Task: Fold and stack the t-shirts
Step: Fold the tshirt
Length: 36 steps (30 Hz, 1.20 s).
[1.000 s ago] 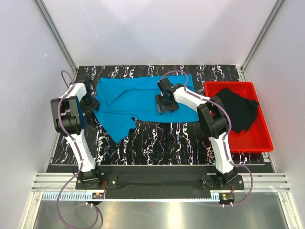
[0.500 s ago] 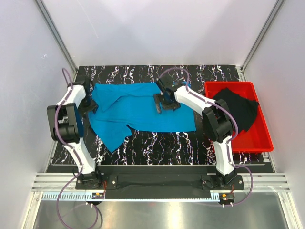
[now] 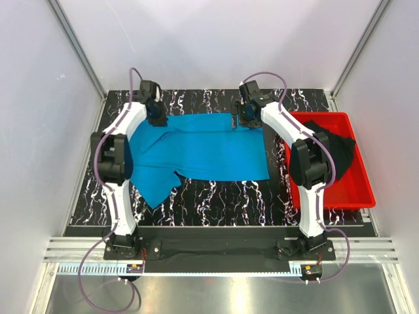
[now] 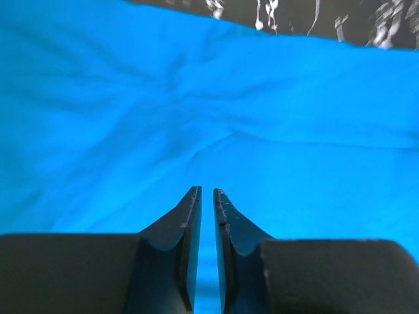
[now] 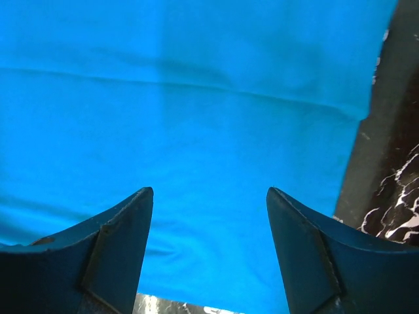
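The left gripper (image 4: 207,191) has its jaws drawn almost together, only a thin slit between them. It sits over the far left corner of the sky-blue t-shirt (image 4: 262,98), and whether it nips any cloth cannot be told. The right gripper (image 5: 209,191) is released, jaws wide apart, above the same shirt's far right corner, close to its right edge. The shirt lies spread across the black marbled table (image 3: 216,193), one sleeve trailing toward the near left. The black t-shirt (image 3: 330,154) lies crumpled in the red tray (image 3: 366,191) at the right.
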Each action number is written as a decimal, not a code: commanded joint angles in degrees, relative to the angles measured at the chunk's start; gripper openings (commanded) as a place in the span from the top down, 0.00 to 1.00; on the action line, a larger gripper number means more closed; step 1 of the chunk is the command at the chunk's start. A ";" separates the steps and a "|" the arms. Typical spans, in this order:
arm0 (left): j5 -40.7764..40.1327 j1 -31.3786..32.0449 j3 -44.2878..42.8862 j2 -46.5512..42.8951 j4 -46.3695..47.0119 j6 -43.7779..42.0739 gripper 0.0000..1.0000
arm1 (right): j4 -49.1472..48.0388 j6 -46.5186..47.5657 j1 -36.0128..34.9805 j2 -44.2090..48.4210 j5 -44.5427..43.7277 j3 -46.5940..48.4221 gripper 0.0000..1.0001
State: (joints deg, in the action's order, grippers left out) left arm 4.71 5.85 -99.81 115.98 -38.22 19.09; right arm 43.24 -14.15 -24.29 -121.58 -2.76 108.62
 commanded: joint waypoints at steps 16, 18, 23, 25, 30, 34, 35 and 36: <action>-11.73 3.29 -5.22 9.70 -4.41 -4.50 0.71 | -8.09 -1.67 2.32 4.95 5.40 -9.30 0.23; -12.88 3.21 -5.92 10.14 -4.94 -4.76 0.67 | -8.35 -1.67 2.32 5.21 5.66 -9.92 0.23; -13.24 3.21 -6.71 10.67 -5.03 -4.33 0.62 | -8.44 -1.58 2.32 6.44 5.66 -10.71 0.24; -13.50 3.21 -7.15 10.75 -5.20 -4.33 0.61 | -8.26 -1.41 2.32 6.70 5.23 -10.97 0.23; -14.29 3.21 -7.15 10.75 -5.47 -4.59 0.59 | -8.70 -1.32 2.23 7.23 5.40 -12.20 0.23; -14.29 3.21 -7.68 11.54 -5.55 -4.68 0.59 | -8.96 -1.93 2.32 6.88 6.19 -12.46 0.23; -14.20 3.21 -8.03 11.89 -5.55 -4.76 0.59 | -8.97 -1.84 2.32 6.88 6.37 -12.64 0.24; -14.46 3.21 -8.12 12.07 -5.55 -4.77 0.60 | -9.05 -2.02 2.32 6.88 6.46 -12.82 0.23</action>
State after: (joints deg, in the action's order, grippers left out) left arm -7.88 9.23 -104.79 128.01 -44.21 15.18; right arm 35.77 -15.49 -22.02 -117.58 2.70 96.25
